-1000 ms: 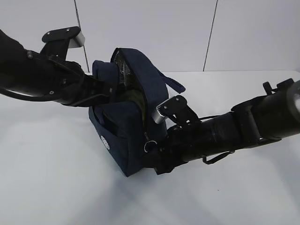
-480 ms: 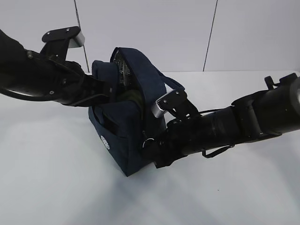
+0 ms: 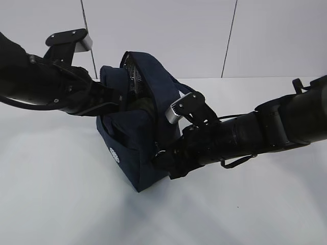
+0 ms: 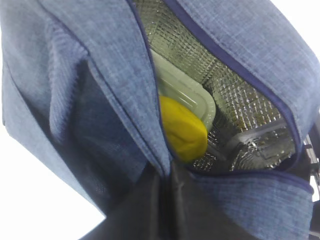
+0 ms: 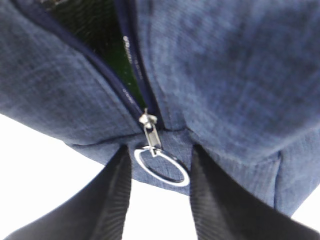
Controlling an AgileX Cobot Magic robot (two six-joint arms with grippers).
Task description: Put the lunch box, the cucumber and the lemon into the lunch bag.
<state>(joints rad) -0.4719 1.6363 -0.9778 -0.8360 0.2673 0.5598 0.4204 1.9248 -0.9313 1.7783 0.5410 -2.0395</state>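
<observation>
The navy lunch bag (image 3: pixel 134 137) stands on the white table with its top open. In the left wrist view the foil lining holds the lunch box (image 4: pixel 186 93), pale green lid showing, and the yellow lemon (image 4: pixel 183 128) in front of it. My left gripper (image 4: pixel 168 176) is shut on the fabric rim of the bag's opening, and it also shows in the exterior view (image 3: pixel 115 100). My right gripper (image 5: pixel 161 156) is open at the bag's lower right corner (image 3: pixel 161 156), its fingers either side of the metal ring pull (image 5: pixel 175 182). Dark green shows in the zipper gap (image 5: pixel 126 65); I cannot tell if it is the cucumber.
The white table (image 3: pixel 61 204) runs out in front and to the left of the bag. A grey panelled wall (image 3: pixel 265 35) stands behind. A loop handle (image 3: pixel 188 92) hangs off the bag's right side above my right arm.
My right arm has moved up slightly, and its gripper now covers the ring pull at the corner. The left arm and the bag have stayed put.
</observation>
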